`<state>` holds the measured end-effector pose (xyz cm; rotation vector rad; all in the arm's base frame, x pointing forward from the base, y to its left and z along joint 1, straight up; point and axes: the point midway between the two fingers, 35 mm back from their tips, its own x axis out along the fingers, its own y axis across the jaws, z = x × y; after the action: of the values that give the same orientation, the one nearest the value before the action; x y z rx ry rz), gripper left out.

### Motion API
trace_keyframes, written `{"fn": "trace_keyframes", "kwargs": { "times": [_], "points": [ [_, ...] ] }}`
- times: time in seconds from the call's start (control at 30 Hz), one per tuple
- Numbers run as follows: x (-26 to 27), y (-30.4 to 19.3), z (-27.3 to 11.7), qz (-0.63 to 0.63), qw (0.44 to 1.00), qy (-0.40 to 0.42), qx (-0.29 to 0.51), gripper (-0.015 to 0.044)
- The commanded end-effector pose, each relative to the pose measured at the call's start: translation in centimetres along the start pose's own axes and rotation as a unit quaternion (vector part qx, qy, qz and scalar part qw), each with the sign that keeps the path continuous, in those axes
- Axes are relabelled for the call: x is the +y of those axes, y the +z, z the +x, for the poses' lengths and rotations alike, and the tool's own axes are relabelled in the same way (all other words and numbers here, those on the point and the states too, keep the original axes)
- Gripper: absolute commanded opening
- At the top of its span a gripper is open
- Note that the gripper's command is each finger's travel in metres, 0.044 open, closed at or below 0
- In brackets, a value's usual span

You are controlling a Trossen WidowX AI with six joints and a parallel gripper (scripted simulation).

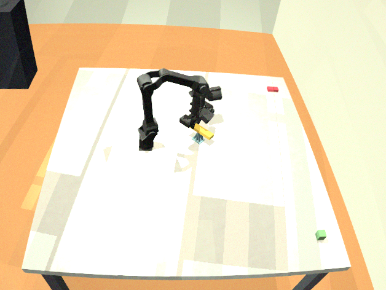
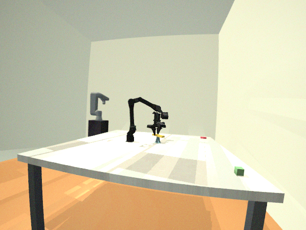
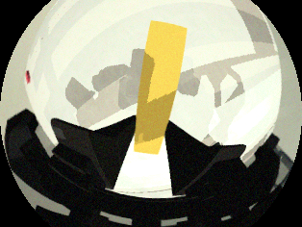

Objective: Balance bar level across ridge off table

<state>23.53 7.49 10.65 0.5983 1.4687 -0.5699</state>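
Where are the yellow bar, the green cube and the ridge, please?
Bar (image 1: 204, 131) (image 2: 159, 136) (image 3: 163, 82): all views, long face.
Cube (image 1: 320, 235) (image 2: 239, 171): top and exterior, body.
Ridge (image 1: 198, 139) (image 2: 157, 140): top and exterior, stand.
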Motion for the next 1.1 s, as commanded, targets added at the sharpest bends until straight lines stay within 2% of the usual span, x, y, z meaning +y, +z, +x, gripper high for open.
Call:
{"fn": "trace_keyframes", "kwargs": {
  "times": [0.0, 0.07, 1.07],
  "points": [
    [0.00, 0.00, 0.00, 0.000, 1.000, 0.000, 0.000, 0.0131],
    [0.00, 0.00, 0.00, 0.000, 1.000, 0.000, 0.000, 0.0167],
    [0.00, 0.00, 0.00, 0.000, 1.000, 0.000, 0.000, 0.0171]
  ]
}}
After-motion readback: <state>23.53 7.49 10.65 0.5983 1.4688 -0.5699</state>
